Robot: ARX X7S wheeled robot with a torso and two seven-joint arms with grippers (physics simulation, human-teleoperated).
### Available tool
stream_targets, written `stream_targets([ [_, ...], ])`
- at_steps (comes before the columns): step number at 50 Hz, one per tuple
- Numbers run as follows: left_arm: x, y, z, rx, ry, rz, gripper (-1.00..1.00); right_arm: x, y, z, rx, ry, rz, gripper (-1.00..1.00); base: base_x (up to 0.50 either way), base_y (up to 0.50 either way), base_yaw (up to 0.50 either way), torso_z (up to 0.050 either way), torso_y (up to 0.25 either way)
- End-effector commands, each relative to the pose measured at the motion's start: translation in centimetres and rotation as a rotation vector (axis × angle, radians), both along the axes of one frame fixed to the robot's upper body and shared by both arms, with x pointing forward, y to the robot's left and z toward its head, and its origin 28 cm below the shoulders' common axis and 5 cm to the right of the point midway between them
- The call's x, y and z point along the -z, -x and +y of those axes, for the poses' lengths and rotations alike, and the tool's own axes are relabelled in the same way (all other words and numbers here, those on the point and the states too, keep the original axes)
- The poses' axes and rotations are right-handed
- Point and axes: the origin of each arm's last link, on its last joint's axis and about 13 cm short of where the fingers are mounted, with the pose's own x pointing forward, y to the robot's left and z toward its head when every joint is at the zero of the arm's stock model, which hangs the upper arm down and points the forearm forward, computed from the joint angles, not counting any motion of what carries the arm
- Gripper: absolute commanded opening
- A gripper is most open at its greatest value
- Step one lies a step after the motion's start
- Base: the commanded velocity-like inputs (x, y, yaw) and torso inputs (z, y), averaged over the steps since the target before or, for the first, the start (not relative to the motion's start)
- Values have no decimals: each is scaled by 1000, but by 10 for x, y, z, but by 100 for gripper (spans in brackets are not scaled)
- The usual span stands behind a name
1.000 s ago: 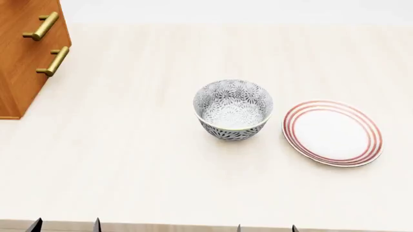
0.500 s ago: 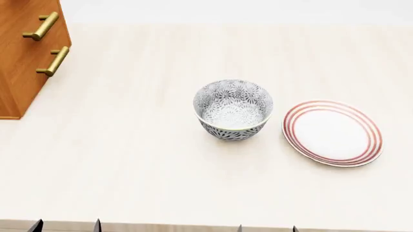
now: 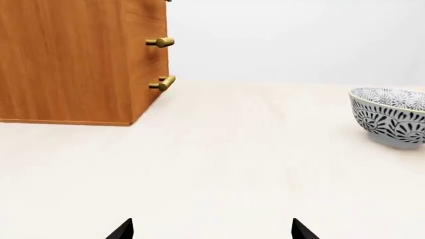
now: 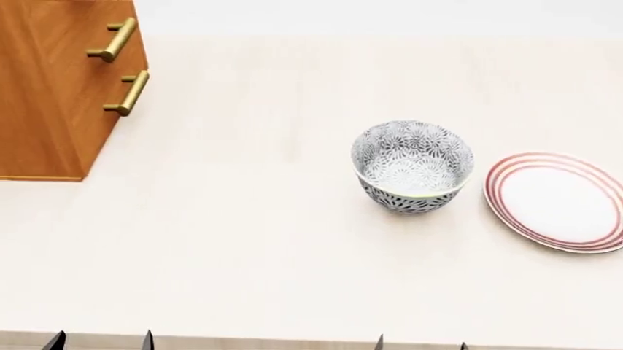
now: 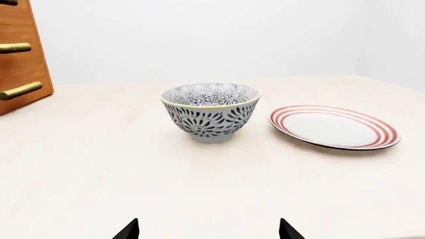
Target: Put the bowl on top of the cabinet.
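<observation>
At table's near edge, both hands (image 4: 98,339) (image 4: 421,341) low, fingers spread, bowl (image 4: 412,166) untouched

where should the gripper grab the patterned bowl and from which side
Grip the bowl by its rim, one finger inside, one outside, coming down from above. It stands upright and open with a thin, steep wall and looks too wide to span. Take the near-right rim with the right gripper, staying clear of the plate beside it.

Only the dark pointed fingertips of both grippers show. In the head view, the black left gripper (image 4: 101,340) sits at seven o'clock and the black right gripper (image 4: 422,342) at five o'clock, low at the frame edge. Each pair of tips stands apart, holding nothing.
</observation>
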Motion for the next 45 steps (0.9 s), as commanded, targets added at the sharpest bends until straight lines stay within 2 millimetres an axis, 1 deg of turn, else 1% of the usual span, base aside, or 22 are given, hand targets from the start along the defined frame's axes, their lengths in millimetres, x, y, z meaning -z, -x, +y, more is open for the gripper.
stream_targets([
  [1,0,0,0,-4,-6,4,100,-1,0,0,7,-2,-4,100,0,473,0,0,0],
  [12,0,1,0,-7,-4,2,100,0,0,1,6,2,1,100,0,480,0,0,0],
  [17,0,1,0,-8,-4,2,100,0,-2,1,10,-7,23,100,0,0,0,0,0],
  [25,0,1,0,-7,-6,3,100,2,-1,3,14,28,19,100,0,0,0,0,0],
  [33,0,0,-1,-7,-3,8,100,0,-2,3,27,7,33,100,0,0,0,0,0],
  [37,1,-1,-1,-8,-2,14,100,0,-1,4,7,-3,32,100,0,0,0,0,0],
  [39,1,0,0,-8,-1,14,100,-1,0,4,-9,-16,34,100,0,0,0,0,0],
  [45,-9,11,-1,1,2,-26,100,-9,12,4,-16,-34,-25,100,184,0,0,0,0],
])
